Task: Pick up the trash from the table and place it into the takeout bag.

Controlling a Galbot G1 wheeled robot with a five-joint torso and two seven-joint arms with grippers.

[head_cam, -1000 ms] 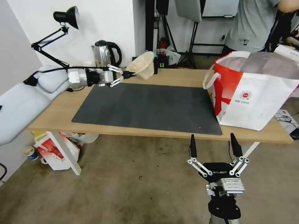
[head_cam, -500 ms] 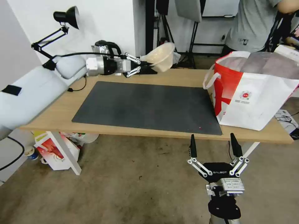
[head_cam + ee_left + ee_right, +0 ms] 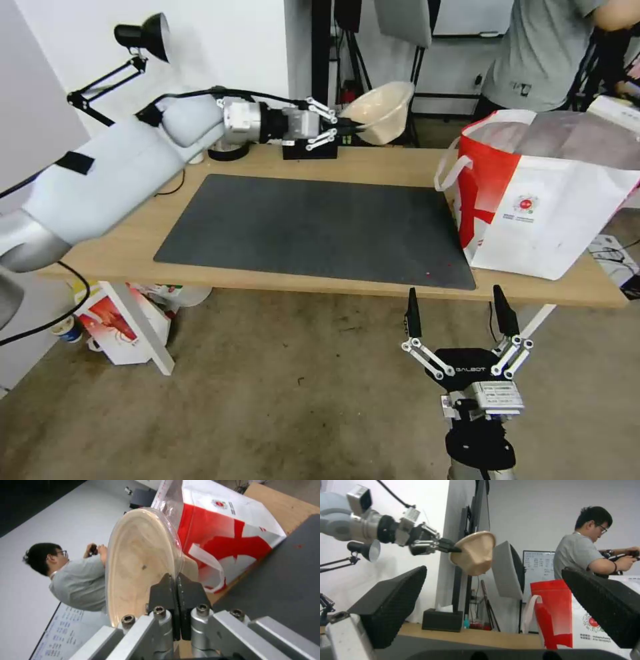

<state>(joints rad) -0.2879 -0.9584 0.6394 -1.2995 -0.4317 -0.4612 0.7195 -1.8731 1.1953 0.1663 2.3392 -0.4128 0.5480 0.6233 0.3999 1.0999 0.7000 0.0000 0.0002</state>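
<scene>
One tan paper bowl [image 3: 380, 110] in left pincer [image 3: 341, 125], one takeout bag [image 3: 547, 200]

White arm [image 3: 100, 180], black-fingered tool [image 3: 460, 320]

White wall [image 3: 220, 47] at 11 o'clock, with a black articulated desk lamp [image 3: 143, 35] standing before it — head facing right. Dark tripod stands [image 3: 417, 87] at 12 o'clock, a grey panel [image 3: 402, 20] hanging above them. Whiteboard [image 3: 538, 566] against the far grey wall [image 3: 526, 512]. Mottled brown concrete floor [image 3: 287, 400] from 5 to 8 o'clock — a red-and-white box [image 3: 110, 320] and small white cup [image 3: 65, 328] lying at 8 o'clock.
</scene>
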